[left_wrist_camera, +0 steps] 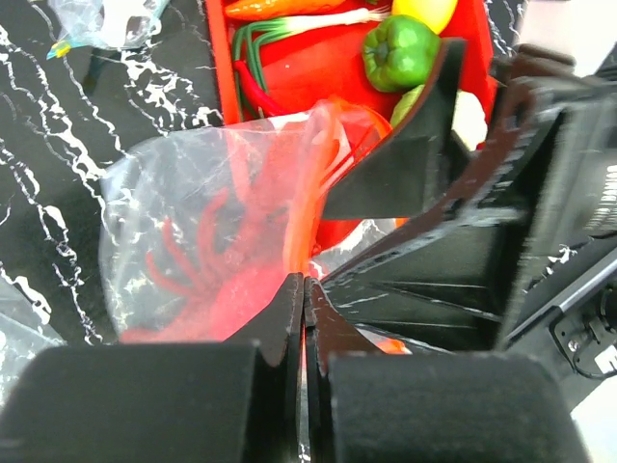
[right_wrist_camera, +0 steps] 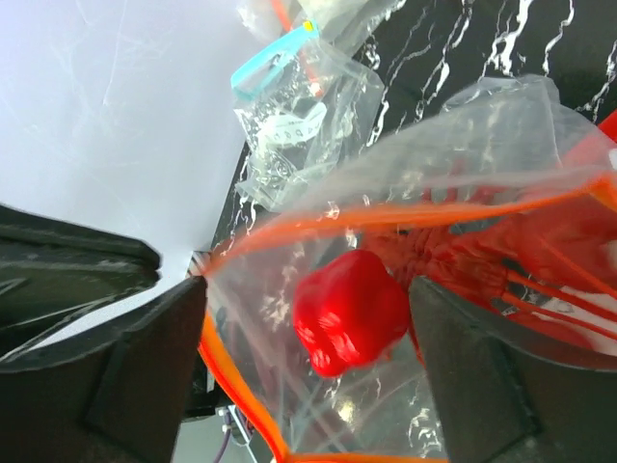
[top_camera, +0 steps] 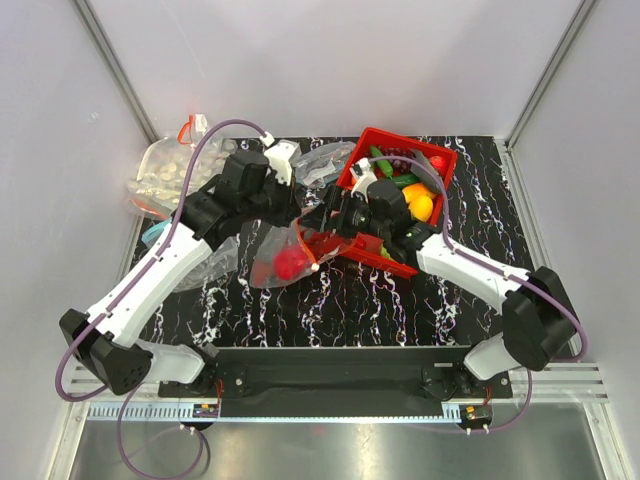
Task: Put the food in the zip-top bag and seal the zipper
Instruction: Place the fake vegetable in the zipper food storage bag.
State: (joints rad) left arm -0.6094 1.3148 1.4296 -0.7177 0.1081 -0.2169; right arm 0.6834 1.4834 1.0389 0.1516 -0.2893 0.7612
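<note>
Fingers of the left pincer (left_wrist_camera: pixel 304 289) are seen pressed together on the mouth edge of the zip-top bag (left_wrist_camera: pixel 183 222), with the red-orange zipper (left_wrist_camera: pixel 299 207) running down between them. The right pincer (right_wrist_camera: pixel 308 289) is held wide open at the bag's mouth, one finger on each side, and nothing is gripped by it. Inside the bag a red pepper (right_wrist_camera: pixel 347 309) is seen lying between those fingers but apart from both, and a red lobster (left_wrist_camera: pixel 207 280) lies next to it against the clear plastic.

From above, the bag is found on the black marbled bench (top_camera: pixel 400 300) between the two arms, just beside the red tray (top_camera: pixel 398 138), its mouth turned toward the tray. A green pepper (left_wrist_camera: pixel 400 48) and a carrot (left_wrist_camera: pixel 280 8) are seen in the tray. A clear bag with a teal zip strip (right_wrist_camera: pixel 289 106) lies beyond the held bag, and a bag of pale round pieces (top_camera: pixel 165 175) is seen at the far left corner.
</note>
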